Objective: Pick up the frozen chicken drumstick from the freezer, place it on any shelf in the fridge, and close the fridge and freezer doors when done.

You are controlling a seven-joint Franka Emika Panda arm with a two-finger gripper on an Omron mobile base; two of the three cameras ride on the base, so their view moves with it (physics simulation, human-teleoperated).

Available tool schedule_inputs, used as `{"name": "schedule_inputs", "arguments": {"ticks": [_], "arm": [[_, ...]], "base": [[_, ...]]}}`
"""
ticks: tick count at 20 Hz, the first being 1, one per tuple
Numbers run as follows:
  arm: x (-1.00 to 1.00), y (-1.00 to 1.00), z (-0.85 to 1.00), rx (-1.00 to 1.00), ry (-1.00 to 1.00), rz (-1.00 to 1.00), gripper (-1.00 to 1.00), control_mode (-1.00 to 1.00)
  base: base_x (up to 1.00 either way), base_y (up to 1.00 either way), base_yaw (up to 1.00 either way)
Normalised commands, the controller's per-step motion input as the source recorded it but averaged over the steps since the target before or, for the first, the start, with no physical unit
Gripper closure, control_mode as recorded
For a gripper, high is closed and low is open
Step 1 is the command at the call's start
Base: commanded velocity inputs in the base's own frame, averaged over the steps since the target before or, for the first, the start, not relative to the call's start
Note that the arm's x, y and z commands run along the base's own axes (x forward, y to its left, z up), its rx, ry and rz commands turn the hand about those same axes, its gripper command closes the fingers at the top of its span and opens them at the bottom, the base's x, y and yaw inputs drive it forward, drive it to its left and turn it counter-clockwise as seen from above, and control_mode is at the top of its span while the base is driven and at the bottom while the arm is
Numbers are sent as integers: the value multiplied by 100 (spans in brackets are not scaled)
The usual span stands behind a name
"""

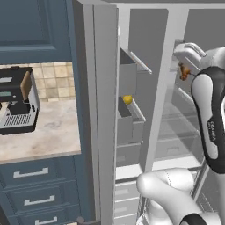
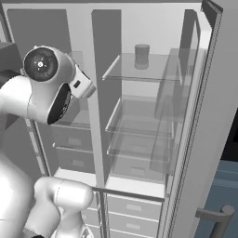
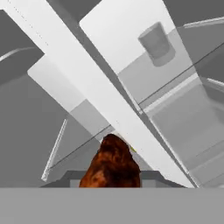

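The frozen chicken drumstick [image 1: 184, 71] is a small orange-brown lump in my gripper [image 1: 186, 67], which is shut on it. In the hand view the drumstick [image 3: 111, 165] hides the fingertips. It hangs in the air in front of the white divider [image 1: 161, 88] between the two compartments, at upper-shelf height. The narrower freezer [image 1: 145, 39] lies left of the divider and the wider fridge [image 2: 139, 116] right of it, with glass shelves [image 2: 139, 74]. The freezer door [image 1: 103, 110] and the fridge door [image 2: 218, 116] both stand open.
A yellow ball [image 1: 127, 99] sits on a shelf in the freezer. A grey cylinder [image 2: 142, 56] stands on the fridge's top glass shelf. Left of the unit, a counter [image 1: 52, 132] carries a dark appliance [image 1: 17, 105] above blue drawers [image 1: 39, 189].
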Motion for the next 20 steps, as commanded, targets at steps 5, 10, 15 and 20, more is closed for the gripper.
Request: {"name": "schedule_inputs", "arguments": {"ticks": [5,10,15,20], "arm": [[-91,8,-90,-51,24,24,100,-100],[-13,5,-80,-40,5,31,100,-100],[0,2,-6,-17,0,10,100,-100],[0,-18,0,-5,2,0,100,100]], "base": [[0,0,0],[0,0,0],[0,0,0],[2,-30,0]]}}
